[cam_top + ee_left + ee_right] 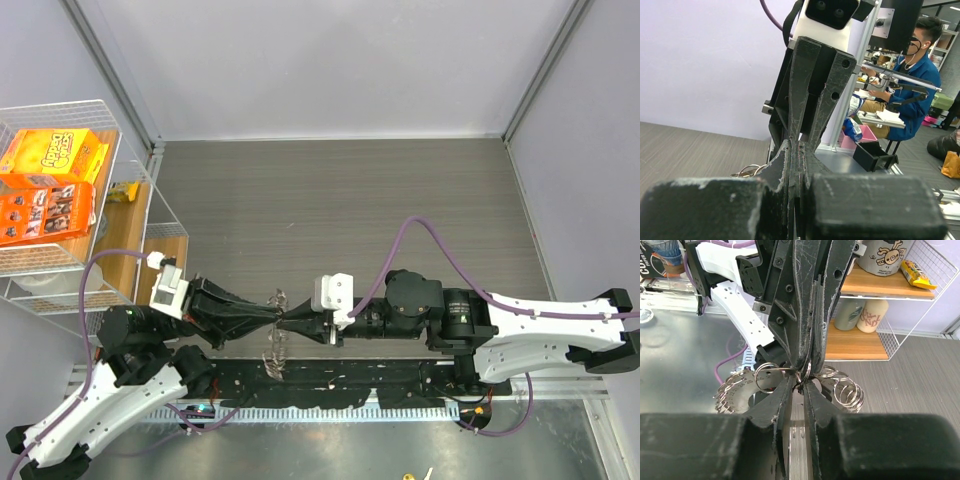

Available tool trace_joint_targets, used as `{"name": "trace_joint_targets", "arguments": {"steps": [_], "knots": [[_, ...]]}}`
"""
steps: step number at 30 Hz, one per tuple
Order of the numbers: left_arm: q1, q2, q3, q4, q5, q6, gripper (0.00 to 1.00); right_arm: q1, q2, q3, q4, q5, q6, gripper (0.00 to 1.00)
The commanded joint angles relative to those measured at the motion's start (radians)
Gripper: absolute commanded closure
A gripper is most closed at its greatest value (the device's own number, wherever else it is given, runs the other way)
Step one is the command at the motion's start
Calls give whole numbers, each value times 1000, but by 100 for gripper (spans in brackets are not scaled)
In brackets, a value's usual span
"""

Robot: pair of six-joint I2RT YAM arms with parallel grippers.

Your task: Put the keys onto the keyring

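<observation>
Left gripper (270, 314) is fully closed, pinching the keyring (735, 394) wire at its tips. Right gripper (290, 319) meets it tip to tip, jaws down to a narrow slit around the same wire; can't tell if it's actually clamping. Keyring hangs in the air between the two, above the near edge of the counter (350, 200), with a fan of small silver keys dangling on one side and a few wire loops on the other; wire rack (140, 215) with cereal boxes sits well off left.
</observation>
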Motion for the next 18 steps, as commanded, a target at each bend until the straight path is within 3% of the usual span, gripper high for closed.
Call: {"name": "trace_joint_targets", "arguments": {"steps": [1,12,18], "knots": [[-3,-14,8,92,-23,-8,100,5,6,31,54,-30,-10,82],[-3,-15,3,101,-22,-13,100,5,2,27,69,-30,-11,83],[-3,-20,0,103,-19,-14,100,5,-1,25,77,-29,-13,91]]}}
